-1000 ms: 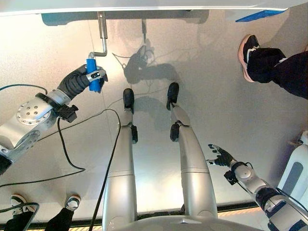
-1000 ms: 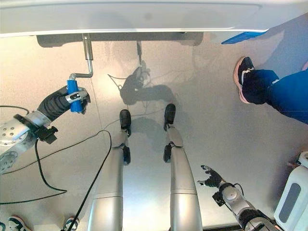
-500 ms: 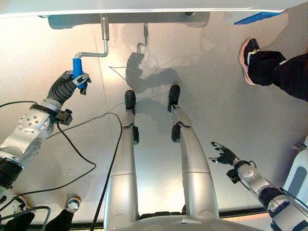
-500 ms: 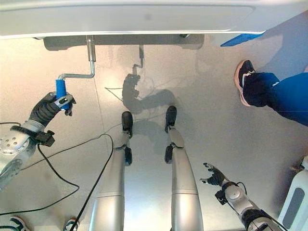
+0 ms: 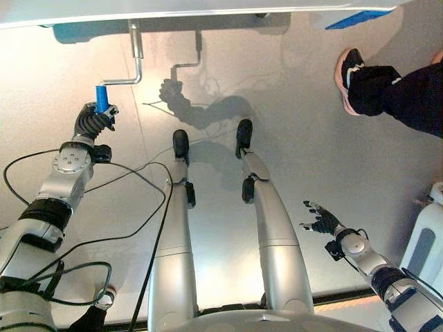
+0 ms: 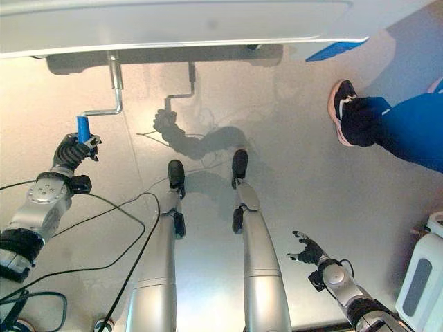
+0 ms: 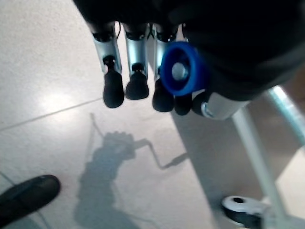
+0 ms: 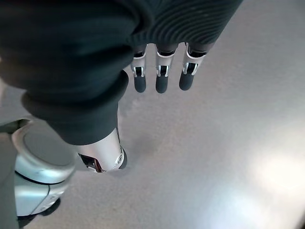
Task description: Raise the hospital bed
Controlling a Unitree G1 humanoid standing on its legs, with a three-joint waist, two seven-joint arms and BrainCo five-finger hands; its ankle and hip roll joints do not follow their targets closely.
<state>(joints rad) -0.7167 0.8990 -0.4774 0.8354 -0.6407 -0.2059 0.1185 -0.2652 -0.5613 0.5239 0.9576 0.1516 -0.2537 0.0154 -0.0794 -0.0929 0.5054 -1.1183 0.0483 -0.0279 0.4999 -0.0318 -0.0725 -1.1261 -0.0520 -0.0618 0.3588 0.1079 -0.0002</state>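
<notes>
1. The hospital bed [image 5: 208, 8] runs as a pale edge along the far side of the head views, with grey floor [image 5: 297, 173] below it
2. A metal crank [image 5: 131, 62] hangs down from the bed's underside on the robot's left, bends sideways and ends in a blue handle [image 5: 102, 98]
3. The left robot hand [image 5: 91, 121] is curled around the blue handle; in the left wrist view the handle's round blue end [image 7: 180, 69] sits among the dark fingertips [image 7: 113, 93], held in the grip
4. The left arm reaches forward from the lower left, the robot hand at the far end of it, well out from the bed edge
5. The right robot hand [image 5: 320, 221] hangs low on the robot's right, near the floor and well apart from the crank; its fingers are spread and relaxed and hold nothing, as the right wrist view shows [image 8: 159, 78]
6. A person's shoe and dark trouser leg [image 5: 374, 86] stand on the floor at the far right
7. A white container [image 5: 428, 238] stands at the right edge; what it holds cannot be told
8. A blue corner [image 5: 356, 17] shows at the bed's far right end
</notes>
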